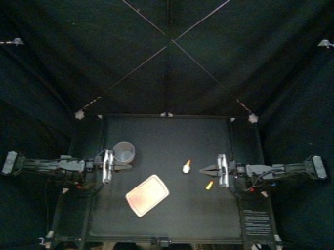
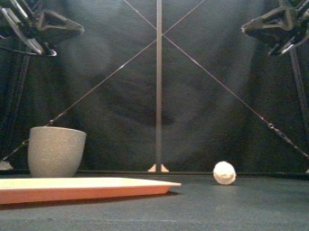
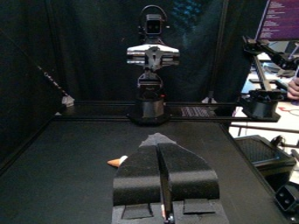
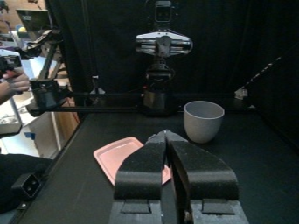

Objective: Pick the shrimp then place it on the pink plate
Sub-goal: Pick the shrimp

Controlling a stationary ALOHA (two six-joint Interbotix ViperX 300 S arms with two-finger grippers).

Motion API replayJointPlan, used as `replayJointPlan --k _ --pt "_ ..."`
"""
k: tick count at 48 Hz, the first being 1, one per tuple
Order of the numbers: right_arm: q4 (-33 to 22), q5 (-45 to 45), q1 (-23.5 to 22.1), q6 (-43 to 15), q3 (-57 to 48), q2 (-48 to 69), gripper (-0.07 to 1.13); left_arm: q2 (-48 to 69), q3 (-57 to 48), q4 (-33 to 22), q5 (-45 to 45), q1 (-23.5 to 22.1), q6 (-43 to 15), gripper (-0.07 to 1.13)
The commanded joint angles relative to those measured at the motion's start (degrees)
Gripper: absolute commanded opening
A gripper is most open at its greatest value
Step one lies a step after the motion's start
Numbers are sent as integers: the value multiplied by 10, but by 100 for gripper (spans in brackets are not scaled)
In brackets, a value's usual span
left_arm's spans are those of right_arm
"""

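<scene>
Presently: shrimp (image 1: 187, 165) on desk between arms | nearer right gripper (image 1: 217, 172) than left gripper (image 1: 113, 166) | both jaws pressed together | long axis too small to tell

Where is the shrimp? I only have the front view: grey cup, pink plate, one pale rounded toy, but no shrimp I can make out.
Observer: The top view shows a small orange shrimp on the right side of the table, apart from the pink plate.
Operator: Are the end effectors open?
Observer: No. The wrist views show the left end effector and the right end effector with jaws shut, holding nothing.
Operator: Which is nearer the shrimp?
Observer: From above, the right end effector seems nearer.
</scene>
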State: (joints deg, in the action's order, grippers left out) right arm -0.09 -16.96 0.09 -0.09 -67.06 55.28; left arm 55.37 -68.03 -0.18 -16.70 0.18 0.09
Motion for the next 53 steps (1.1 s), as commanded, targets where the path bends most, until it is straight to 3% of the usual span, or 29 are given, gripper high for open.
replayJointPlan --k 1,9,19,25,35,53 --pt "-2 8 1 0 -7 -11 7 -9 -4 0 10 6 -2 8" --pt "-4 128 -4 0 -24 -20 7 -9 2 2 17 11 -4 4" --pt "-24 386 -11 3 -10 -38 8 -11 6 15 17 21 -4 4" --pt "-38 480 -8 2 0 -38 12 -11 7 16 14 28 -4 4" --pt "-31 487 6 3 -3 -41 32 -11 6 17 13 34 -4 5" --pt "-25 459 34 -15 -2 -93 80 -11 4 16 12 54 -4 5"
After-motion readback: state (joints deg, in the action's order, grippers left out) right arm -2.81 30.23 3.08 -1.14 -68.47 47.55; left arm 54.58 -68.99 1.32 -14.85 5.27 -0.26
